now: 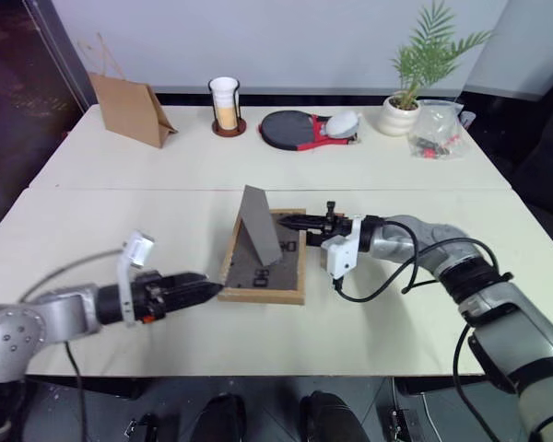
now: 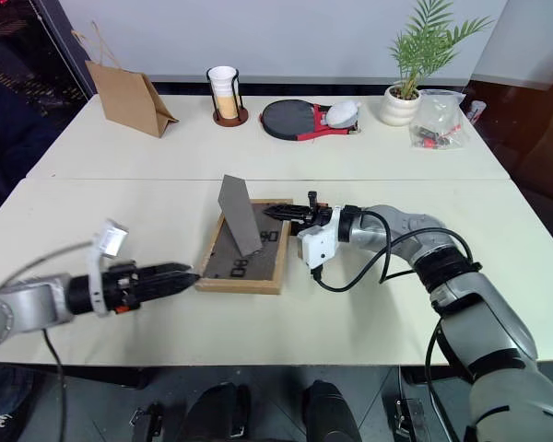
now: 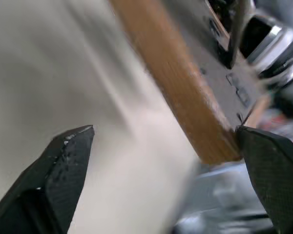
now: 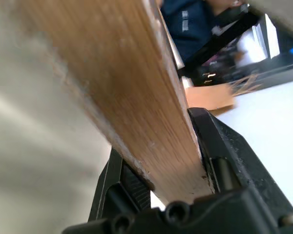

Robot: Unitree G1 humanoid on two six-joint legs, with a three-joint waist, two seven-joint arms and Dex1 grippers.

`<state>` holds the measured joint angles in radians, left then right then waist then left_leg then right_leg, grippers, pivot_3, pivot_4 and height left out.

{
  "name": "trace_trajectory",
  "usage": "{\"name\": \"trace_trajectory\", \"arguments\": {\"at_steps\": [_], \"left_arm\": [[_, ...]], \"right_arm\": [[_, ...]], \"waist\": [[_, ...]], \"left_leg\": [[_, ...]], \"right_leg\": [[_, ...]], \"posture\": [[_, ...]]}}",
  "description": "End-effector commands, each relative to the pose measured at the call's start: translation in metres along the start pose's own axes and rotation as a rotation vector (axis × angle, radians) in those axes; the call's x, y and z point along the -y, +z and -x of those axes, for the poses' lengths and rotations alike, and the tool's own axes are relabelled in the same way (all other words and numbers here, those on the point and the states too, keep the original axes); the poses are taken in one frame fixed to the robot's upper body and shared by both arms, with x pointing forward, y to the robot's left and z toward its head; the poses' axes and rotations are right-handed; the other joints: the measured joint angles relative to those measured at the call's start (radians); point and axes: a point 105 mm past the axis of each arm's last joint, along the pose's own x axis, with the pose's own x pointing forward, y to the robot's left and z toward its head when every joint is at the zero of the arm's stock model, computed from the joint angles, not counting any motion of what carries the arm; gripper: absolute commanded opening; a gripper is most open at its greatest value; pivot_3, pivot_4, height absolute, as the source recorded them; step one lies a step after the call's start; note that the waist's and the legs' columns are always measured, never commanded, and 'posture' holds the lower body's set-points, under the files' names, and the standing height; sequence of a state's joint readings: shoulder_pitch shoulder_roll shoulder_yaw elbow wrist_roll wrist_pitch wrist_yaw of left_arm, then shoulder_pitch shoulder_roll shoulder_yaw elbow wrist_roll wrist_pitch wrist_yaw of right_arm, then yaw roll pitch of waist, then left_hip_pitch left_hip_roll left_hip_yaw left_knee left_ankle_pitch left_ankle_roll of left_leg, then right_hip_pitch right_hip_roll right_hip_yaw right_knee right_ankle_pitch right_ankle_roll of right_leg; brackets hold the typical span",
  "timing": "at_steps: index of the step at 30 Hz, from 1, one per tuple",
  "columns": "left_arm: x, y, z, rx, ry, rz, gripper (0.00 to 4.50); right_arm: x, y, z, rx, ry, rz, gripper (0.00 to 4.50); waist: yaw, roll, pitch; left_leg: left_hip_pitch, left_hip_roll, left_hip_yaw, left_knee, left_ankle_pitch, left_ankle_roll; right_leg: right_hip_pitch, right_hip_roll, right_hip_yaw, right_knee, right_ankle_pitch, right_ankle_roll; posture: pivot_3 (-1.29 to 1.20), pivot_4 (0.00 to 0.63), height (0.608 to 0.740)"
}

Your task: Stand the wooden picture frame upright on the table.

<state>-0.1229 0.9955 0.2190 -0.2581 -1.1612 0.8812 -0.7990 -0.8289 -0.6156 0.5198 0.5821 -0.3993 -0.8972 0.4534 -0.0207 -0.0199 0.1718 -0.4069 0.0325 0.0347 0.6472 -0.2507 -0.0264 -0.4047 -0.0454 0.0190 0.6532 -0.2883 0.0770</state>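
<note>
- My left tool [image 1: 214, 289] is spread wide, empty, just beside the near left corner of the wooden picture frame [image 1: 264, 269]; I should keep it clear.
- The frame is held face down above mid-bench [image 1: 120, 203], its grey stand [image 1: 258, 224] folded out.
- My right tool [image 1: 286, 220] is clamped on the frame's far right edge; I should tip it up slowly until the stand bears.

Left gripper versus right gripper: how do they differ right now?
The right gripper is shut on the far right edge of the wooden picture frame; the left gripper is open, gripping nothing. The right gripper reaches in from the frame's right side, the left gripper sits at its near left corner. Both have black fingers and lie low over the table.
</note>
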Motion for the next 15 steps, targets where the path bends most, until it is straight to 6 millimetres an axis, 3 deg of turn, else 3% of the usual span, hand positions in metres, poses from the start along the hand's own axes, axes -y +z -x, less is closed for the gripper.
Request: {"name": "trace_trajectory", "arguments": {"at_steps": [1,4,7,10,15], "left_arm": [[-0.020,0.011,0.015,-0.025,0.086,-0.183,4.47],[-0.021,0.021,0.012,-0.007,0.079,-0.267,4.47],[-0.020,0.023,0.005,0.009,0.058,-0.296,4.47],[-0.016,0.024,-0.003,0.033,0.036,-0.306,4.47],[-0.009,0.022,-0.014,0.039,0.011,-0.321,4.47]], "right_arm": [[0.035,0.009,0.006,0.103,-0.060,-0.546,1.10],[0.037,0.017,0.007,0.234,0.068,-1.012,1.10],[0.040,0.008,0.007,0.262,0.121,-1.250,1.10],[0.038,-0.008,0.004,0.241,0.142,-1.384,1.10],[0.025,-0.018,-0.002,0.216,0.182,-1.433,1.10]], "waist": [[0.003,0.001,0.001],[0.005,0.004,0.003],[0.006,0.004,0.003],[0.004,0.004,0.003],[0.004,0.004,0.003]], "left_leg": [[0.000,0.000,0.000,0.000,0.000,0.000],[-0.001,0.000,0.000,0.001,-0.001,0.002],[-0.001,0.000,-0.001,0.001,-0.002,0.003],[-0.001,0.000,-0.001,0.000,-0.002,0.003],[-0.004,0.000,0.000,-0.002,-0.002,0.003]], "right_leg": [[0.000,-0.001,0.000,0.000,0.001,0.001],[0.000,-0.004,-0.001,0.000,0.001,0.003],[0.000,-0.006,-0.002,0.000,0.001,0.002],[-0.001,-0.006,-0.002,0.000,0.001,0.002],[-0.005,-0.006,-0.002,0.000,0.002,0.002]], "posture": [[0.00,0.150,0.740],[0.00,0.150,0.740],[0.00,0.150,0.740],[0.00,0.150,0.740],[0.00,0.150,0.740]]}}
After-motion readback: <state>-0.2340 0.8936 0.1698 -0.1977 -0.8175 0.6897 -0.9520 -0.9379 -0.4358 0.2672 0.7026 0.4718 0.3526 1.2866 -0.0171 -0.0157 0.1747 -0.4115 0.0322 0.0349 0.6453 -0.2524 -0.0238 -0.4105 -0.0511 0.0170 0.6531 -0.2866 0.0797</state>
